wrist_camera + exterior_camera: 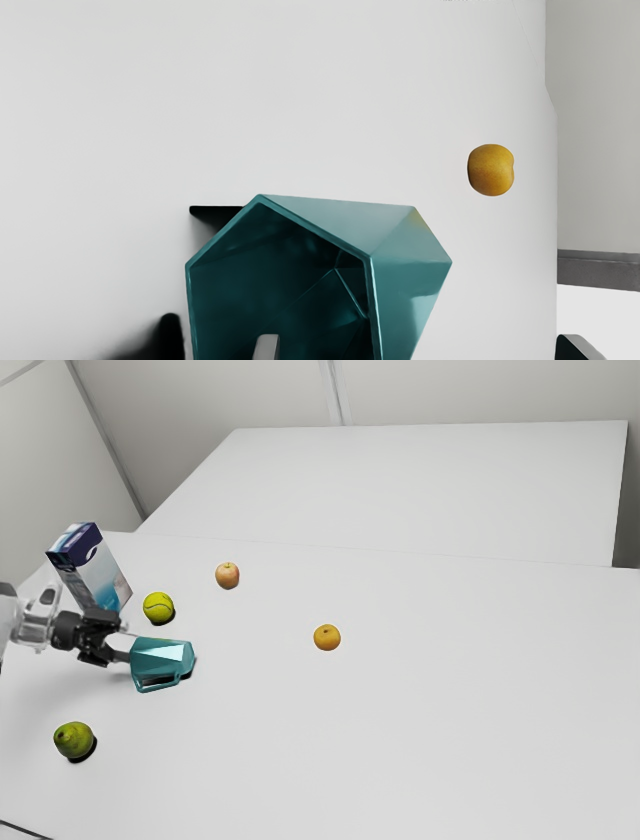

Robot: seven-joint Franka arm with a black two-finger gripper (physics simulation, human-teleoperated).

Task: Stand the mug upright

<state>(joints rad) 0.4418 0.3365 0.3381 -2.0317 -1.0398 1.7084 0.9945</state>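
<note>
Evidently the mug (162, 658) lies on its side on the table (420, 750), mouth (275, 285) toward the gripper (421, 346). The fingers (267, 347) stand spread, one at the mouth, one outside the wall (400, 295). Best center that wall between them, close squarely, lift a little, then tip the mouth upward slowly, lest it slip.

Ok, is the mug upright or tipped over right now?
Tipped over: the mug lies on its side on the table, and its open mouth faces the gripper.
</note>
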